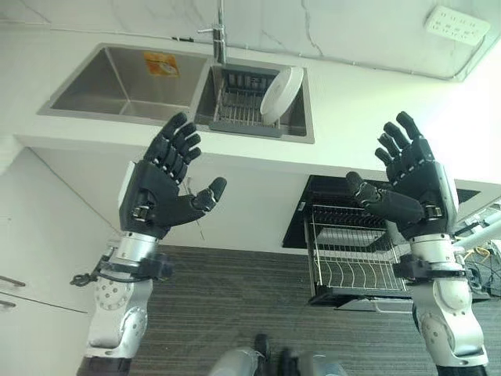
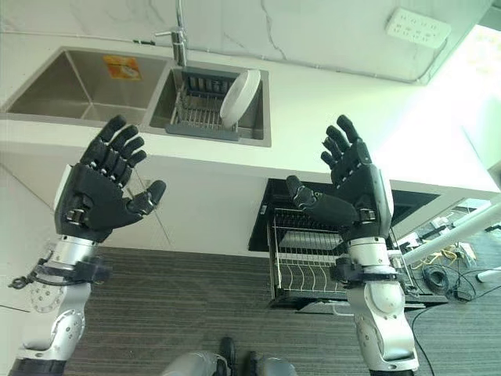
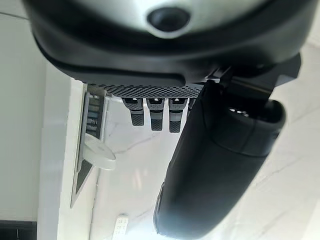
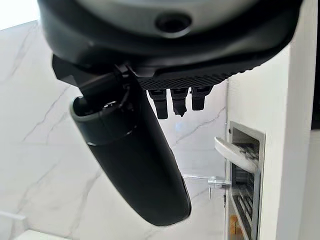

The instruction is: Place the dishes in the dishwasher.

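A white plate (image 1: 282, 95) leans upright in a wire drying rack (image 1: 239, 106) inside the right basin of the steel sink (image 1: 102, 78). Below the counter, the dishwasher's wire rack (image 1: 356, 266) is pulled out of its dark opening, and I see no dishes in it. My left hand (image 1: 166, 178) is raised in front of the counter edge, palm inward, fingers straight, holding nothing. My right hand (image 1: 407, 178) is raised above the dishwasher rack, likewise open and empty. The plate (image 3: 97, 152) also shows past my left hand's fingers, and the plate's edge (image 4: 235, 152) past my right hand's.
A tap (image 1: 218, 35) stands behind the sink against a marble wall. A white socket strip (image 1: 458, 25) is fixed to the wall at the upper right. White cabinet fronts (image 1: 31, 258) run under the counter at the left. Grey carpet (image 1: 235, 305) covers the floor.
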